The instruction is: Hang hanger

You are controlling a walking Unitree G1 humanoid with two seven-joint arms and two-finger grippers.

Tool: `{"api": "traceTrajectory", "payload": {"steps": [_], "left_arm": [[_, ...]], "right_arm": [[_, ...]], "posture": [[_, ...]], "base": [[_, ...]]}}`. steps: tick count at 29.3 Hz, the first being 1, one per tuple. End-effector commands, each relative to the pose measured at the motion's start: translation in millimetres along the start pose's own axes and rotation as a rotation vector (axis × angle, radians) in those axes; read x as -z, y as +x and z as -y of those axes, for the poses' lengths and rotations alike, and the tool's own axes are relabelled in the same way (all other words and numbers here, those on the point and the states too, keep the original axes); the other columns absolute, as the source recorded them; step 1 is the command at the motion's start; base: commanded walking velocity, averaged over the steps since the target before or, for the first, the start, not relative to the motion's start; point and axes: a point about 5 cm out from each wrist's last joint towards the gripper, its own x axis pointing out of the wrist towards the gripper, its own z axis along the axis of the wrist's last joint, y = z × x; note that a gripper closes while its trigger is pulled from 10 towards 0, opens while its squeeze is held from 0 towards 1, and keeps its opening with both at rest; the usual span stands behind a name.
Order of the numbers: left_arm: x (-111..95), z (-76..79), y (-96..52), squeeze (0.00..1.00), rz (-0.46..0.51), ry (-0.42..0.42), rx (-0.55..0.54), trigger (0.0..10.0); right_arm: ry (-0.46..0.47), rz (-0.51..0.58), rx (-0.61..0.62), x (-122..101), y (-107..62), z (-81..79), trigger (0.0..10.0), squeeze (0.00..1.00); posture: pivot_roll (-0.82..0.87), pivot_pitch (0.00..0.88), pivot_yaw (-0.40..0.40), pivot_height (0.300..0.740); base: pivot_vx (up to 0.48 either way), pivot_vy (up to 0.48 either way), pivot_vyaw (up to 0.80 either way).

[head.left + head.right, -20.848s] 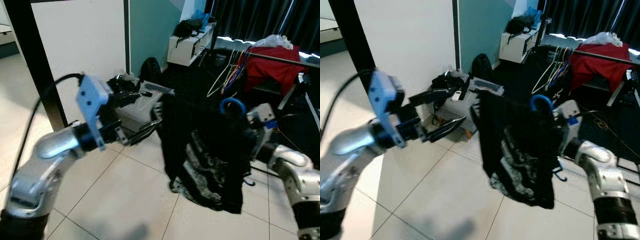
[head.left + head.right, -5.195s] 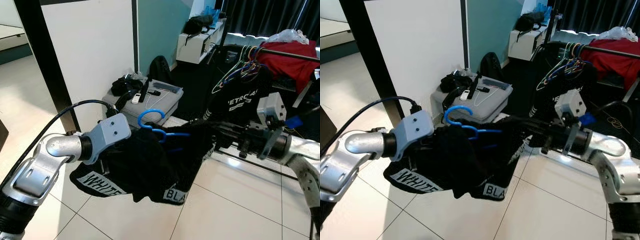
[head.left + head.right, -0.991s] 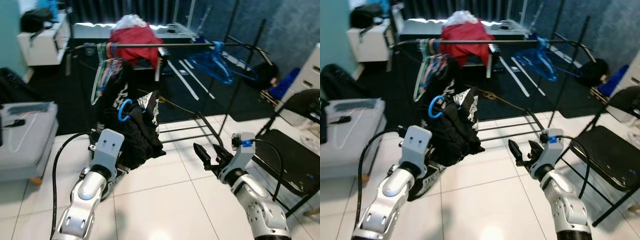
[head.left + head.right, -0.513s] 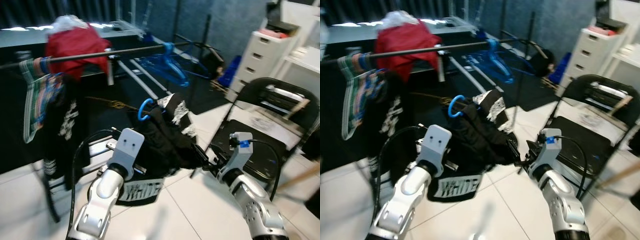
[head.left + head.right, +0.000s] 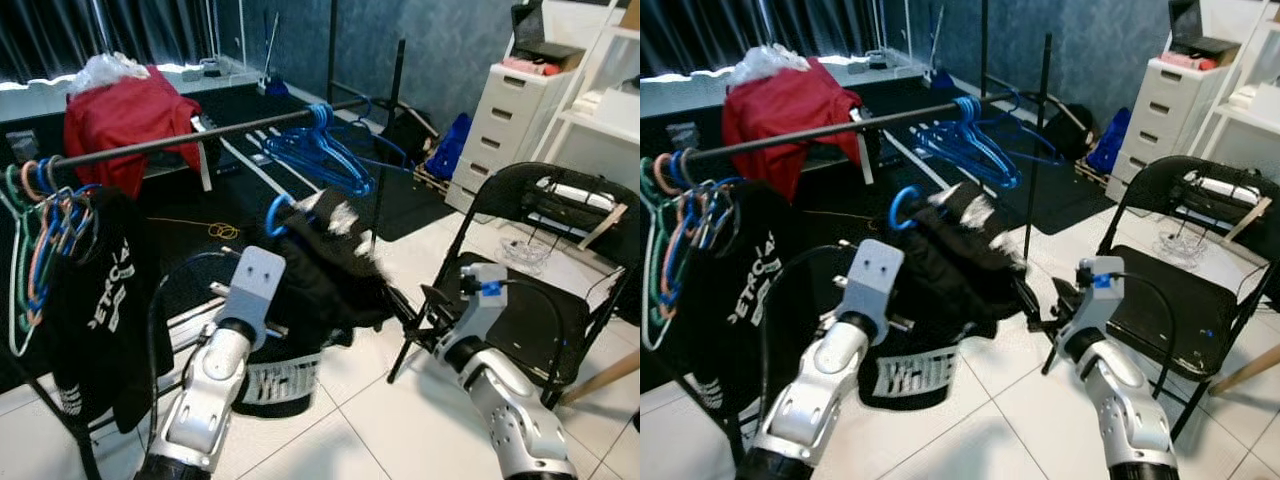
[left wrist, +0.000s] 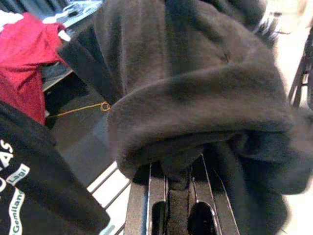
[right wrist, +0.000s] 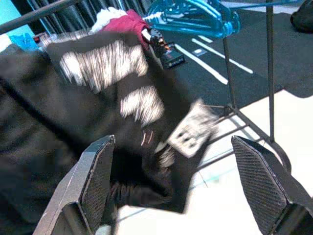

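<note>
left gripper clamped on the draped garment, below the rail

left gripper (image 6: pixel 178 196) is shown in the left wrist view with its two black fingers closed on a fold of the black garment (image 5: pixel 320 270), which is heaped over them. the blue hanger (image 5: pixel 278 213) is carried inside that garment; its hook is seen standing up from the bundle in the head views, below and in front of the clothes rail (image 5: pixel 200 138) and not yet on it. the right gripper (image 7: pixel 181 191) is held with its fingers spread wide apart and nothing between them, just beside the lower edge of the garment, near the black folding chair (image 5: pixel 545 260).

the load is judged soft and floppy, with the cloth likely to sag and swing, while the plastic hanger within is light and stiff. the hook is the only part that need reach the rail, so a hold near the hanger's neck or shoulder is judged best, since cloth alone may slip.

the head views show the rail, the blue hangers (image 5: pixel 325 150) already hung on it, the red cloth (image 5: pixel 120 110) and the free hook. the left wrist view alone shows the pinch on the cloth; the hook is not to be made out there. the right wrist view shows the garment's white print, blurred.
</note>
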Motion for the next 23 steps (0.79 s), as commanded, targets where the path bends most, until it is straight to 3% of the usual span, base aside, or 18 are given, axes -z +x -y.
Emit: {"api": "traceTrajectory", "payload": {"steps": [1, 4, 15, 21, 23], "left_arm": [[-12.8, -3.2, 4.2, 0.0, 0.038, -0.001, -0.028, 10.0], [-7.8, -3.9, 6.4, 0.0, -0.005, 0.008, -0.039, 10.0], [-2.1, -4.2, 8.8, 0.0, -0.063, 0.009, -0.055, 10.0], [-4.5, -10.6, 11.2, 0.0, -0.059, -0.013, -0.089, 10.0], [-7.9, -15.0, 11.9, 0.0, -0.041, -0.029, -0.112, 10.0]], "right_arm": [[0.001, 0.01, -0.019, -0.7, -1.2, -2.5, 10.0, 0.0], [-0.004, 0.005, -0.046, -0.1, -1.2, -5.7, 10.0, 0.0], [-0.011, -0.007, -0.069, 1.7, -0.8, -9.2, 10.0, 0.0], [-0.017, 0.0, -0.1, 1.6, -1.7, -12.5, 10.0, 0.0], [-0.017, -0.003, -0.103, 2.1, -1.9, -12.7, 10.0, 0.0]], "posture": [[-0.04, 0.034, -0.03, 0.74], [-0.04, 0.034, -0.03, 0.74], [-0.04, 0.03, -0.025, 0.74], [-0.04, 0.027, -0.027, 0.74], [-0.04, 0.023, -0.029, 0.74]], "base": [[0.39, 0.0, 0.79], [0.393, 0.0, 0.79], [0.39, 0.0, 0.0], [0.391, 0.0, 0.8], [0.394, 0.0, 0.0]]}}
